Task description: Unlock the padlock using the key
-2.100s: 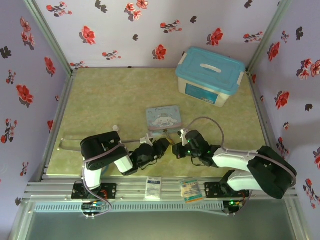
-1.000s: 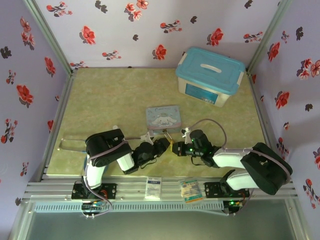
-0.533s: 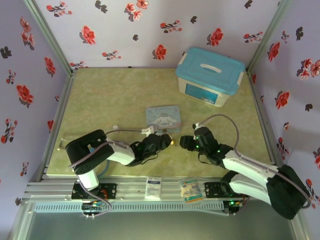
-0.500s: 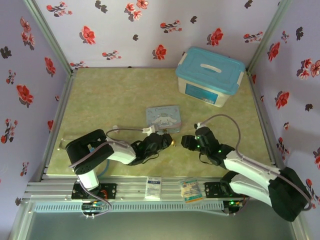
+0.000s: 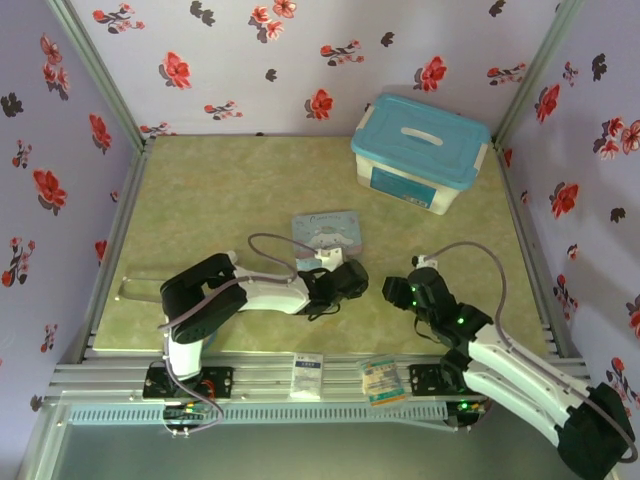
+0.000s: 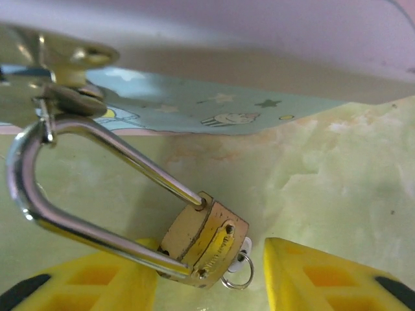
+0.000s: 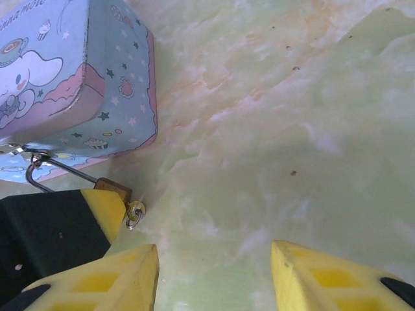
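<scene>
At the near side of the cartoon-printed tin (image 7: 65, 65), close to the middle of the table (image 7: 292, 129), the padlock (image 6: 204, 240) is found hanging by its shackle (image 6: 39, 214) from the tin's brass hasp (image 6: 65, 58). Its brass body is seen lying on the table surface just beside the tin. Both shackle legs are seen meeting the body; whether the lock is released cannot be told. At the body's lower end the key (image 6: 242, 251) is noted, with a small wire ring attached.

The left gripper (image 6: 207, 259) is recorded with its jaws parted. The padlock body lies between the yellow fingers (image 6: 97, 285), and a clear gap is seen on one side, so nothing is clamped.

The right gripper (image 7: 214, 259) is positioned to the right of the padlock, apart from it. Its jaws are spread over bare table and nothing is grasped.

At the far right a blue-lidded storage box (image 5: 420, 150) is noted, well apart from the tin.
</scene>
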`<state>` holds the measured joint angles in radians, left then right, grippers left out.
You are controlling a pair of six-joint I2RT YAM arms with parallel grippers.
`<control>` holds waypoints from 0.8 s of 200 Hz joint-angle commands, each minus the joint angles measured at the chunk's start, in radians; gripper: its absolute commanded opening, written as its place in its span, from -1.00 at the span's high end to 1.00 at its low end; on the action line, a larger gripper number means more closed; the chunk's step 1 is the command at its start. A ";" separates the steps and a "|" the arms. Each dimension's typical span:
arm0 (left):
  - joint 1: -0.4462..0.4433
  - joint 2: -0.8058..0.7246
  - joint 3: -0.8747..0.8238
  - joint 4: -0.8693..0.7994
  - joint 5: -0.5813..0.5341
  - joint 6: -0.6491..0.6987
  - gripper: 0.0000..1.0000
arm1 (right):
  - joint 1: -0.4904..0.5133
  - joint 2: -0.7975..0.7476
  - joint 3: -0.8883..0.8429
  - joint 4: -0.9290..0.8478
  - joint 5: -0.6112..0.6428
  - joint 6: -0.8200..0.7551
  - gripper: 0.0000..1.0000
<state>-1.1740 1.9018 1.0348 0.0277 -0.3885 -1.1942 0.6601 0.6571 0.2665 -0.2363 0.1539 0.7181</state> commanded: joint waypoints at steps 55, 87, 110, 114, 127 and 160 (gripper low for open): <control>0.013 -0.094 -0.123 -0.271 -0.145 0.020 0.54 | -0.008 -0.096 -0.043 -0.045 -0.010 0.020 0.02; 0.011 -0.185 -0.184 -0.259 -0.145 0.016 0.34 | -0.008 -0.077 -0.047 -0.011 -0.022 0.012 0.02; 0.011 -0.235 -0.235 -0.237 -0.166 -0.011 0.17 | -0.008 -0.056 -0.043 0.001 -0.029 0.015 0.02; 0.011 -0.241 -0.242 -0.224 -0.169 -0.011 0.15 | -0.008 -0.051 -0.041 0.003 -0.030 0.016 0.02; 0.010 -0.253 -0.257 -0.152 -0.172 -0.004 0.09 | -0.008 -0.043 -0.036 0.002 -0.028 0.014 0.02; 0.001 -0.236 -0.228 0.029 -0.140 0.064 -0.10 | -0.009 -0.039 -0.035 -0.012 -0.016 0.011 0.02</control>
<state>-1.1690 1.6665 0.7811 -0.0776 -0.5156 -1.1847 0.6586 0.6182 0.2287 -0.2592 0.1276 0.7300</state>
